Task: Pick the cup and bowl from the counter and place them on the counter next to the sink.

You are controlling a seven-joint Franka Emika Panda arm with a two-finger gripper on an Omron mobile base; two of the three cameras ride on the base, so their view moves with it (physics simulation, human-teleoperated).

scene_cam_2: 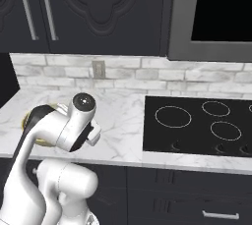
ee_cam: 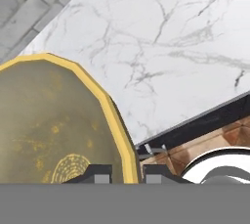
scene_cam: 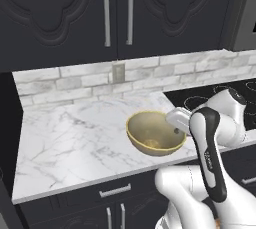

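The tan-gold bowl with its olive-beige inside hangs tilted just above the white marble counter, near the front edge. My gripper grips the bowl's right rim. In the hand view the two fingertips stand on either side of the yellow rim, with the gripper shut on the bowl. From the right base view only slivers of the bowl peek out behind my arm. The cup and the sink are out of view.
A black cooktop with ring marks lies to the right of the bowl. A grey brick backsplash runs behind the counter, with dark upper cabinets above. Left of the bowl stretches bare marble.
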